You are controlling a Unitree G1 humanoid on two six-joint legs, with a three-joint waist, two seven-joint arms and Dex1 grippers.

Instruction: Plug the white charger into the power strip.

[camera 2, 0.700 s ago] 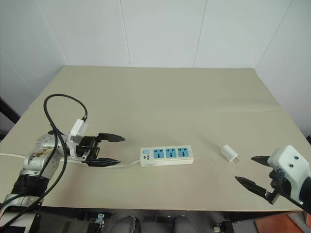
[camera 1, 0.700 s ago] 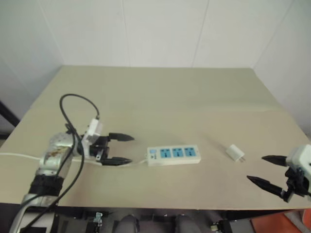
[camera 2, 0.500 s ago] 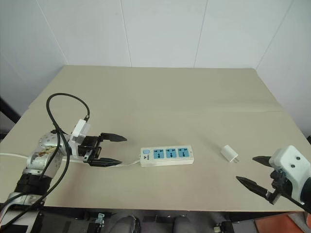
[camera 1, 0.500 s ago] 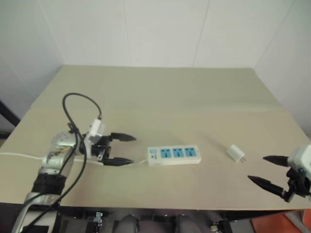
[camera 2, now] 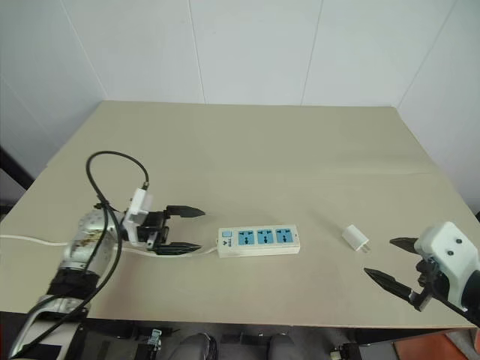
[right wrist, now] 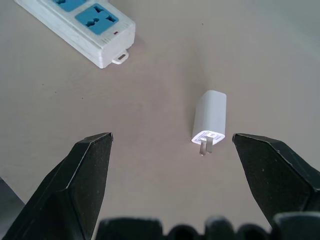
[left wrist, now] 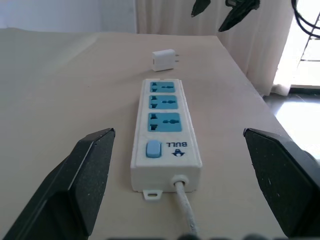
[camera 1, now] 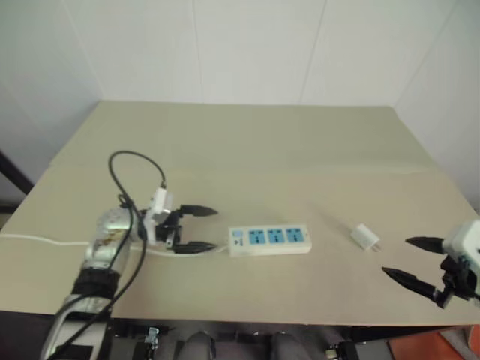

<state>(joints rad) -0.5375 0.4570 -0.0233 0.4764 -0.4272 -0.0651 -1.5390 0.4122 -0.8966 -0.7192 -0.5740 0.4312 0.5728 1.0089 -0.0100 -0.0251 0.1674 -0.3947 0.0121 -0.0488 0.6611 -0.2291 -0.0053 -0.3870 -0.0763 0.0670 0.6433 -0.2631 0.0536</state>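
Two grippers: both spread wide, neither holding anything.
Left gripper (camera 2: 182, 229): low over the table, level, aimed at the switch end of the power strip; its two black fingers (left wrist: 82, 180) stand far apart, one either side of the strip's line, touching nothing.
Right gripper (camera 2: 396, 261): near the table's front right edge, fingers (right wrist: 85, 175) wide apart, empty, facing the white charger.
Power strip (camera 2: 259, 240): lying flat at about the middle of the table's front half, long side across; three blue socket faces up, all vacant; blue switch at the end nearest the left gripper.
Cord (left wrist: 182, 212): thin, white, leaves the switch end and runs under the left gripper toward 9 o'clock, off the table's left edge.
White charger (camera 2: 355, 239): on its side on the table, at 3 o'clock from the power strip, apart from it, not plugged in; prongs point toward the right gripper.
Table (camera 2: 255, 150): plain beige top, bare beyond the strip and charger.
Room: white panelled walls behind the table at 12 o'clock and to the right; pale curtains in the left wrist view.
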